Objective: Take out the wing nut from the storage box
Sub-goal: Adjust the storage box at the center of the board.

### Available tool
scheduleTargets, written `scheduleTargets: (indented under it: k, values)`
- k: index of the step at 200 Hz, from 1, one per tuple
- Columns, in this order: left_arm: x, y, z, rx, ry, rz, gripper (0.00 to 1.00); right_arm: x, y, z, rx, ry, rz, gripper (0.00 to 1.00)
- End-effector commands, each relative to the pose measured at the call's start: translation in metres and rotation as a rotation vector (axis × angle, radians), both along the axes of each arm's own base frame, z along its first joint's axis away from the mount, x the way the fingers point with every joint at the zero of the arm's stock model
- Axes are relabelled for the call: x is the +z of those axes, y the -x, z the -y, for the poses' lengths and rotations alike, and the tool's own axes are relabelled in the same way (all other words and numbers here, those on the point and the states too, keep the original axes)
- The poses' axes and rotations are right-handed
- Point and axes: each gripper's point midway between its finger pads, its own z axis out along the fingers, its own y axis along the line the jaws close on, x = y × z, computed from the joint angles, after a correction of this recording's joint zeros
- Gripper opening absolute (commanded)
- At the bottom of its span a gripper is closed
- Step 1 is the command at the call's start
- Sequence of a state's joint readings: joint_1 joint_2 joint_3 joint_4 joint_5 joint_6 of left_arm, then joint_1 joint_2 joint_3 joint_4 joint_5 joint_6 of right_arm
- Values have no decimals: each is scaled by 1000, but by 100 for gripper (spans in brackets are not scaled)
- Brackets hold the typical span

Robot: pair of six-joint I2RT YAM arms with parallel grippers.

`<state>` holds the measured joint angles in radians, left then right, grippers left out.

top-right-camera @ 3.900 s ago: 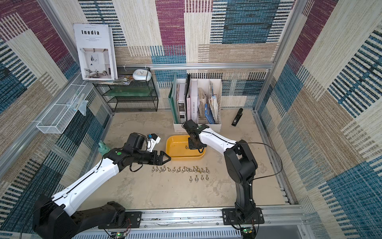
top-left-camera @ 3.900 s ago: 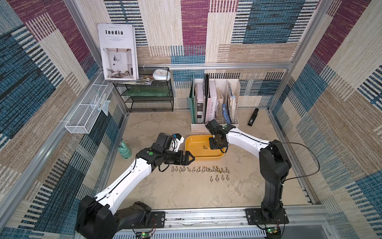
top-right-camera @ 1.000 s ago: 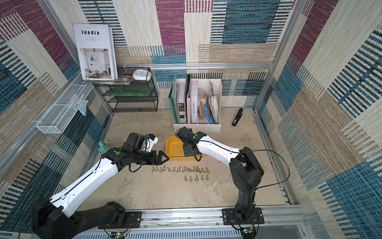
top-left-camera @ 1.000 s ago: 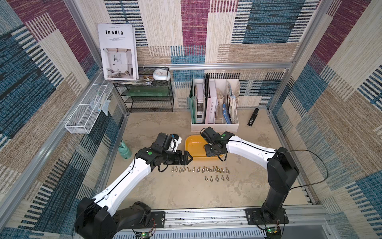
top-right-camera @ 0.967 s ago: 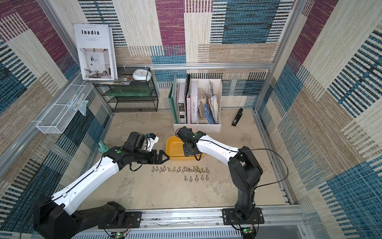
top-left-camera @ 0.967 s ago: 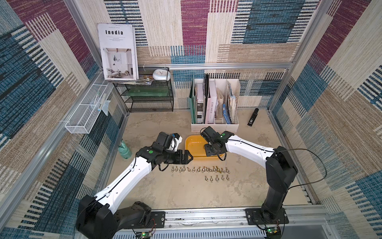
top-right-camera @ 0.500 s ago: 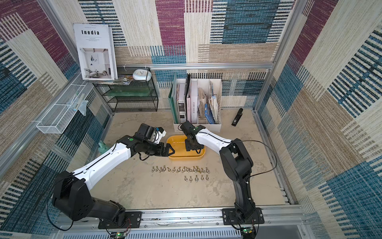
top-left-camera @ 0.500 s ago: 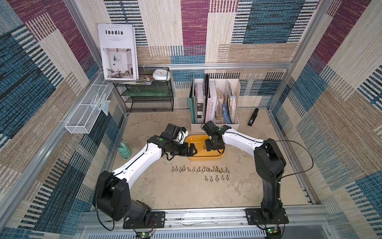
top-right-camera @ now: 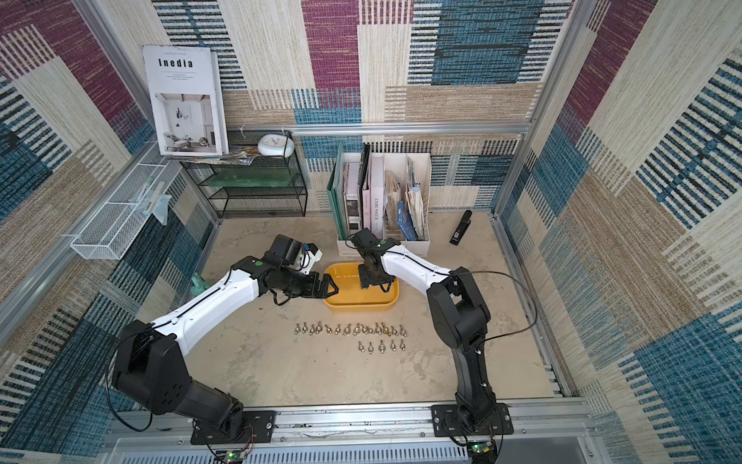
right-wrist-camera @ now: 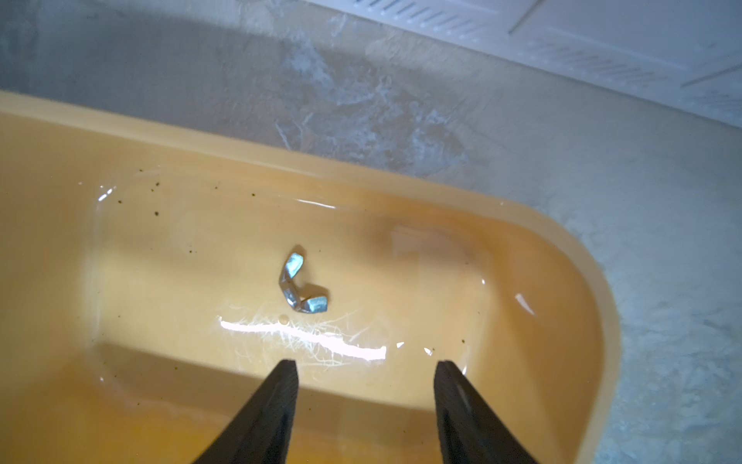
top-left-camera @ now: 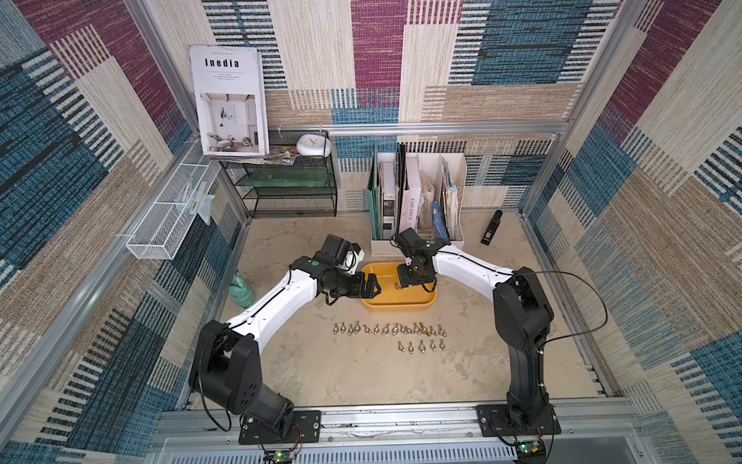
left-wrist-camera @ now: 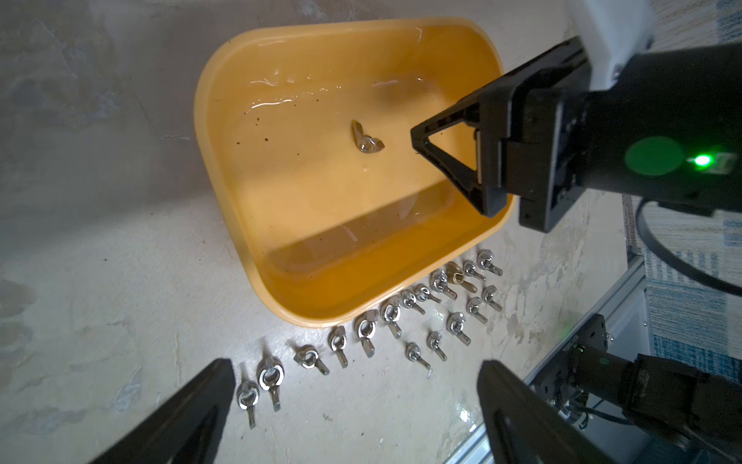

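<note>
The storage box (top-left-camera: 397,308) is a shallow yellow-orange tub in mid-table, seen in both top views (top-right-camera: 361,305). One silver wing nut (right-wrist-camera: 299,287) lies on its floor, also visible from the left wrist (left-wrist-camera: 366,138). My right gripper (right-wrist-camera: 365,363) points down into the box just short of the nut, open with nothing between its fingers. In a top view it (top-left-camera: 402,282) hangs over the box's far side. My left gripper (left-wrist-camera: 357,363) is wide open and empty. It hovers at the box's left end (top-left-camera: 371,287).
Several wing nuts (top-left-camera: 387,329) lie in two rows on the table in front of the box. A white file holder with books (top-left-camera: 417,209) stands close behind it. A green bottle (top-left-camera: 241,287) stands at the left wall, and a black wire shelf (top-left-camera: 293,193) at the back left.
Over the last second my left gripper swung from the box's front-left corner to its left end. My right gripper shifted towards the box's far middle.
</note>
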<state>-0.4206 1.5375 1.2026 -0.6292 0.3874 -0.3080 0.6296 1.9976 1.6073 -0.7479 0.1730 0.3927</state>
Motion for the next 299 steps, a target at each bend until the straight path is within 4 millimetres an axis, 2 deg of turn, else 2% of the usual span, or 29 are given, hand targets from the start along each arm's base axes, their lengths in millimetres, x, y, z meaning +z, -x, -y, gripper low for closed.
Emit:
scheduleTargets:
  k: [1, 32, 68, 86, 104, 161, 188, 217, 260, 299]
  values:
    - [1, -3, -3, -1, -10, 10, 99, 19, -1, 16, -26, 30, 25, 60]
    - [1, -5, -1, -4, 4, 7, 99, 21, 5, 43, -78, 38, 15, 59]
    - [2, -3, -1, -2, 12, 6, 99, -6, 12, 57, -95, 12, -57, 57]
    - [1, 1, -4, 2, 6, 6, 99, -17, 12, 58, -96, -10, -77, 51]
    - [1, 4, -7, 7, -4, 4, 99, -24, 10, 59, -102, -27, -90, 41]
    - [2, 9, -10, 16, 0, 1, 99, -28, 4, 68, -112, -25, -122, 11]
    - [1, 11, -9, 15, 6, 2, 99, -30, 7, 71, -106, -23, -151, 8]
    - [1, 12, -9, 15, 11, 1, 99, -33, 9, 72, -106, -20, -183, 0]
    - [5, 12, -9, 11, 22, 20, 99, -32, 13, 73, -99, -20, -240, 0]
    - [8, 14, -10, 13, 29, 41, 99, -23, 18, 73, -95, -65, -311, 0]
